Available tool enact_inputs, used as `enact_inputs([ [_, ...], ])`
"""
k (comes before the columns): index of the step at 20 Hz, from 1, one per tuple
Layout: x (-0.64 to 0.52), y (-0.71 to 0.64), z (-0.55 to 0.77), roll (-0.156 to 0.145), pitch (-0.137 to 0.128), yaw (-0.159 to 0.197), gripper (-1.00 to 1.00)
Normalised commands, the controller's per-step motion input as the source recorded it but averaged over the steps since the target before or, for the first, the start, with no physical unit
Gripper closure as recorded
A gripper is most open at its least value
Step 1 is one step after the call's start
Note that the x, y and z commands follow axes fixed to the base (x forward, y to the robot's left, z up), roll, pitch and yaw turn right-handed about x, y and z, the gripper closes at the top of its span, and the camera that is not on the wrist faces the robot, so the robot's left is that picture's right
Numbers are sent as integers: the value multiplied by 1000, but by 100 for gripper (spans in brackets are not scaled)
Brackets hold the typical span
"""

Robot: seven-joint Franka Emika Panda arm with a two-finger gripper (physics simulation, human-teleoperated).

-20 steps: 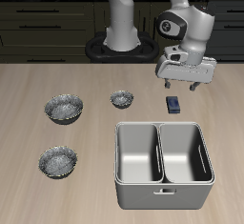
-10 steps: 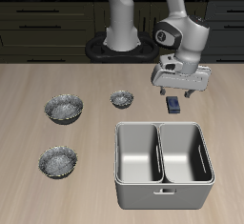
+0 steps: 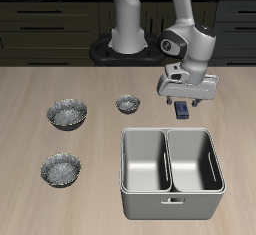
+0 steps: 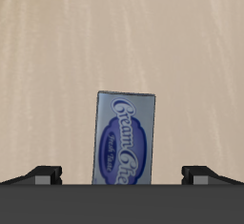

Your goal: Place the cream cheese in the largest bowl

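Observation:
The cream cheese (image 3: 183,109) is a small dark blue box lying flat on the table, just behind the grey double bin. My gripper (image 3: 186,101) hangs right over it, open. In the wrist view the box (image 4: 126,137) lies between my spread fingertips (image 4: 43,173), not touched; the gripper's midpoint (image 4: 122,175) is over the box's near end. Two speckled bowls of similar width stand far across the table. The one farther back (image 3: 68,112) looks like the largest bowl; the other (image 3: 61,169) is nearer the front edge.
A tiny speckled bowl (image 3: 127,103) sits beside the cream cheese, toward the bigger bowls. A grey two-compartment bin (image 3: 170,131) stands near the table's front edge, just in front of the gripper. The robot base is at the back.
The gripper has moved down and slightly toward the tiny bowl, coming to hang directly over the cream cheese. The box and bowls have not moved.

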Motion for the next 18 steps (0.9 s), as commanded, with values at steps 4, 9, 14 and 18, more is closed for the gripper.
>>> enact_inputs([
  [4, 63, -92, -172, -3, 14, 16, 100],
  [9, 6, -108, -13, -7, 0, -17, 100],
  [14, -9, -18, 78, 7, -1, -14, 100],
  [18, -8, -183, 370, 47, -4, -24, 100],
])
